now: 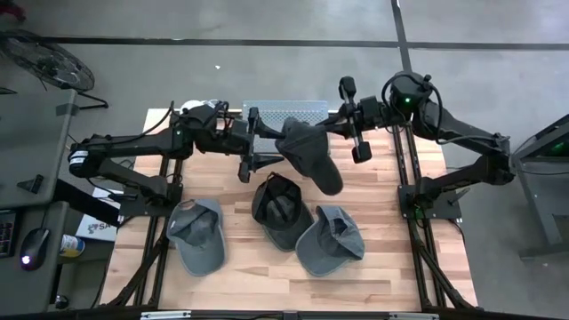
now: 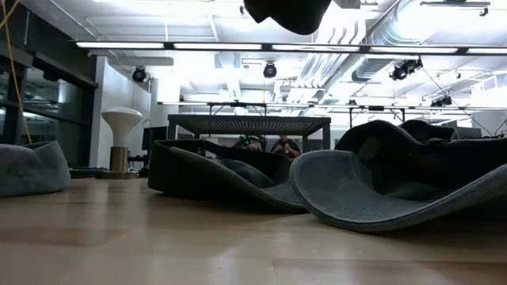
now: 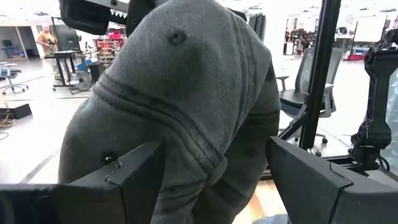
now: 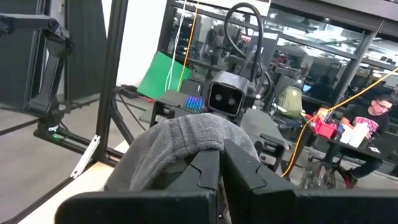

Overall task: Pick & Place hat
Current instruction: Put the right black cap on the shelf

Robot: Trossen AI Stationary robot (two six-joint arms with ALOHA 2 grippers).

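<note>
A dark grey cap (image 1: pixel 309 153) hangs in the air over the far middle of the table, its brim (image 1: pixel 326 175) lowest; the low view shows only its underside (image 2: pixel 289 12) at the top edge. My right gripper (image 1: pixel 298 132) reaches in from the right and is shut on it. My left gripper (image 1: pixel 267 147) comes from the left and is open. In the left wrist view its fingers (image 3: pixel 134 177) stand on either side of the cap's crown (image 3: pixel 186 106), whose top button (image 3: pixel 177 37) faces the camera. My right gripper (image 4: pixel 219 163) pinches a fold of the crown's cloth (image 4: pixel 186 134) between its two fingers, coming about level from the table's right. The cloth drapes over the fingertips. The cap hangs below the hold, lifted clear of the table. My left gripper: I cannot tell whether its fingers touch the crown.
Three more caps lie on the wooden table nearer the front: a light grey one (image 1: pixel 197 233) at left, a dark one (image 1: pixel 280 206) in the middle, a grey one (image 1: pixel 331 240) at right. A grey perforated tray (image 1: pixel 284 110) sits at the far edge behind the grippers.
</note>
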